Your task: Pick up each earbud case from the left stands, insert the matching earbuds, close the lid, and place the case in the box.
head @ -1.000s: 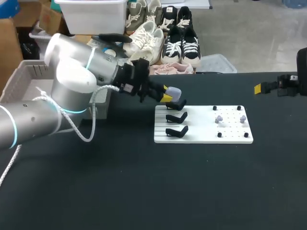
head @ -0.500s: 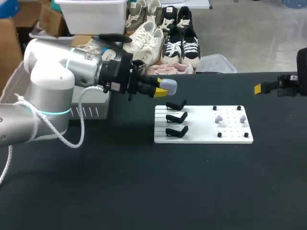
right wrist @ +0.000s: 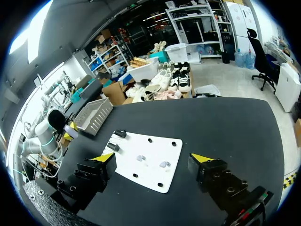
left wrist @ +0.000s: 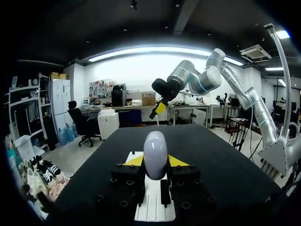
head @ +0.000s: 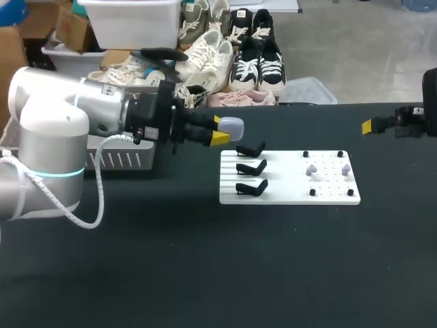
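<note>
Black tabletop (head: pixel 205 273), wide and matte, fills the scene.

Item: white board (head: pixel 290 197), right of centre. It carries three black stands (head: pixel 251 167) on its left side, all bare, and two pale earbuds (head: pixel 313 169) among pegs toward its right.

Item: pale rounded case (head: pixel 232 126), clamped between the yellow tips of my left gripper (head: pixel 220 130). It is held in the air just left of the far stand, clear of the board.

Item: grey basket (head: pixel 123 160), far left, largely behind my left arm.

Item: my right gripper (right wrist: pixel 154 158), fingers spread wide with nothing in them, well right of the board.

Handling note: I judge the case wants holding steady, lid side free of my fingers, so the earbuds can go in. Better to grip the lower body than across the seam.

Not made out: lid seam and hinge; the basket's inside; which earbud suits which socket.
</note>
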`<state>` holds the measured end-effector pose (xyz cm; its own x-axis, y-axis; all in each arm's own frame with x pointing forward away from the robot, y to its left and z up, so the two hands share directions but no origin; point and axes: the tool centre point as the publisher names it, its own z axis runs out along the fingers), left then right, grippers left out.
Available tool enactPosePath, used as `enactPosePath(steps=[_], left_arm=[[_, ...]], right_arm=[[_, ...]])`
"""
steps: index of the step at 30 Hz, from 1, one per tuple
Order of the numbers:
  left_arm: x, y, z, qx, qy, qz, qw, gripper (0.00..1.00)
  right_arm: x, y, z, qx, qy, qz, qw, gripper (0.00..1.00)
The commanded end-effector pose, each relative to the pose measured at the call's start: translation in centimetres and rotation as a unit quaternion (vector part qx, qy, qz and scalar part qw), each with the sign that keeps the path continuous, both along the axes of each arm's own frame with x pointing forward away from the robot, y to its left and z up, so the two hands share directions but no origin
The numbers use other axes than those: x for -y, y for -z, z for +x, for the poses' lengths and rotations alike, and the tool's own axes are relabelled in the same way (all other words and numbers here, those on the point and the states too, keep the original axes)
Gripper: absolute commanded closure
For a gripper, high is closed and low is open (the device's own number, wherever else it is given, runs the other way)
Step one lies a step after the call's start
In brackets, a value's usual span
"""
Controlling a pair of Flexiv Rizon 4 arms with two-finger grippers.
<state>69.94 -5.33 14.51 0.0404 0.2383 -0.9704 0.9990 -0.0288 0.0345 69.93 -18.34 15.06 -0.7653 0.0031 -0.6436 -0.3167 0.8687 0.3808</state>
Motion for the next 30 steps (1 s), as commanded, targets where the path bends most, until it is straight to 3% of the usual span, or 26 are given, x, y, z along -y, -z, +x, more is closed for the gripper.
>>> enactPosePath(steps=[1, 19, 30], left_arm=[[0.0, 0.0, -0.5, 0.017, -0.066, -0.005, 0.998, 1.0], [0.1, 0.2, -0.7, 0.013, -0.065, -0.008, 0.998, 1.0], [3.0, 1.3, -1.2, -0.012, 0.012, -0.041, 0.999, 1.0]], right_arm=[[0.1, 0.1, 0.1, 0.0, -0.002, 0.001, 1.0, 0.0], [0.1, 0.1, 0.1, 0.0, -0.002, 0.001, 1.0, 0.0], [0.1, 0.1, 0.1, 0.0, -0.002, 0.001, 1.0, 0.0]])
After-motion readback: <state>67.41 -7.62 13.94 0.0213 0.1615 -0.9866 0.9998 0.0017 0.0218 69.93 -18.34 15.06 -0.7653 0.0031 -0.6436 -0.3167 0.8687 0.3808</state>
